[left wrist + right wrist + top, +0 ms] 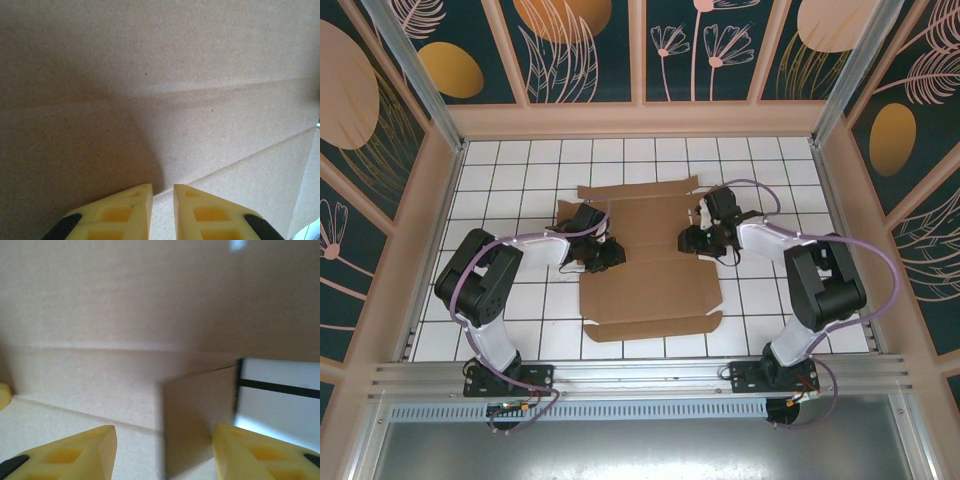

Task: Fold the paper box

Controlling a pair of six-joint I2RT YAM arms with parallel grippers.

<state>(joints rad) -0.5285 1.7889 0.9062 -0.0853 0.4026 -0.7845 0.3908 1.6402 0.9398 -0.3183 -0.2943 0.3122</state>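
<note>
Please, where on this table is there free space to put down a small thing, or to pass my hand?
Free: the bare table between the paper box and the back wall, and both far corners. Narrow: the tiles between box and front rail. Crowded: both box sides, where the left end effector and the right end effector sit.

Top camera looks down from behind; both wrist cameras face the paper box (650,268) closely.
</note>
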